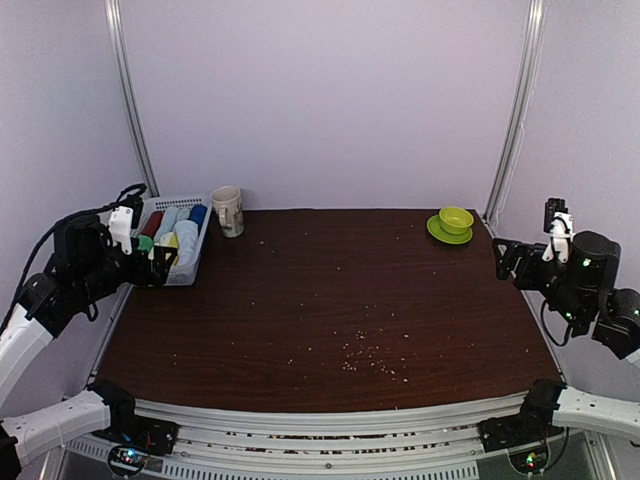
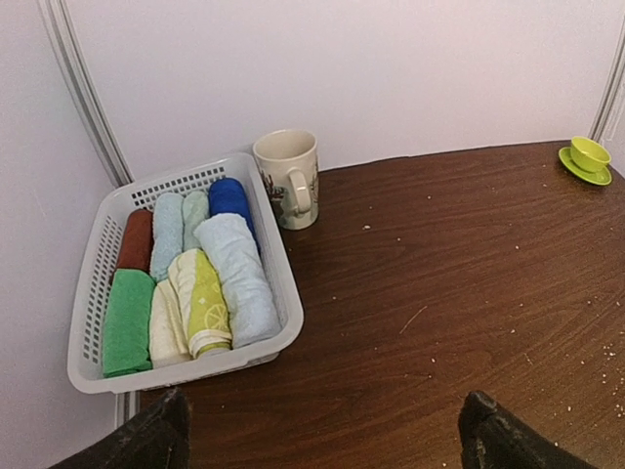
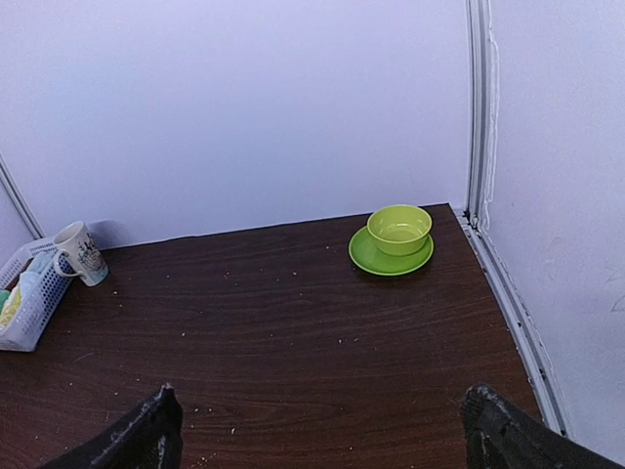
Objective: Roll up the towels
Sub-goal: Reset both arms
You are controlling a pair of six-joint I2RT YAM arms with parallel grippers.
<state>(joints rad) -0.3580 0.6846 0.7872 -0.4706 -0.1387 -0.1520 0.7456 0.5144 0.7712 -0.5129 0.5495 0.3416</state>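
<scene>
Left gripper (image 2: 322, 435) and right gripper (image 3: 322, 430) both spread wide, holding nothing.
I see the pale blue towel (image 2: 239, 278) and the yellow-green towel (image 2: 207, 311) lying rolled, side by side and touching, among other rolls in the white basket (image 2: 186, 376) at the far-left corner of the table (image 1: 330, 300), with a mug (image 2: 288, 179) just beside it.

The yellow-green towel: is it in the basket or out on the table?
In. The yellow-green towel lies within the white basket, between a cream cloth and the pale blue towel.
</scene>
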